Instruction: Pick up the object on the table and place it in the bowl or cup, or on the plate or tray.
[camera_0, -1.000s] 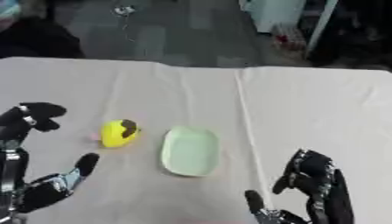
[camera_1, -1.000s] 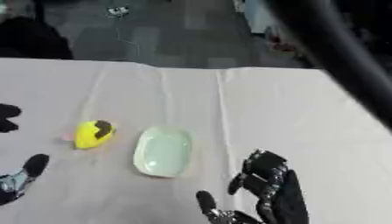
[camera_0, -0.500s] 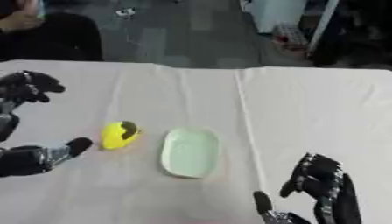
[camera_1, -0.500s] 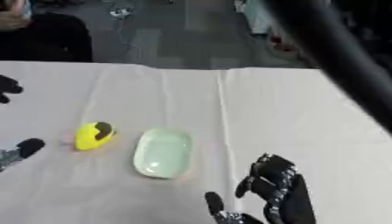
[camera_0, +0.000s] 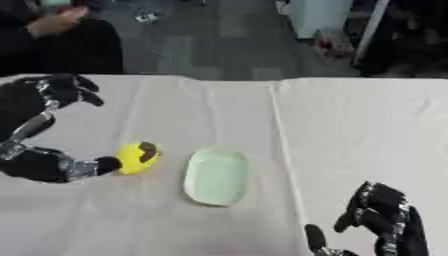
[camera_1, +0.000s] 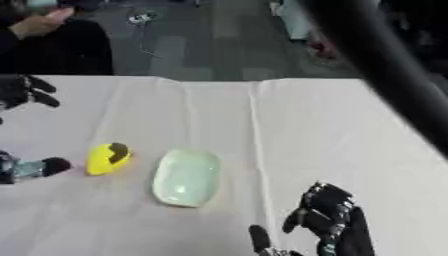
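A small yellow object with a dark patch lies on the cloth, just left of a pale green square tray. My left hand is at the left edge, open, with its fingers spread above and behind the object and its thumb tip just short of the object's left side. My right hand hovers at the lower right, fingers up and relaxed, holding nothing.
A light cloth with a fold running front to back covers the table. A person sits beyond the far left edge. Dark floor lies behind the table.
My left hand has moved up and to the right, so its thumb now nears the yellow object. The right hand stays low at the right.
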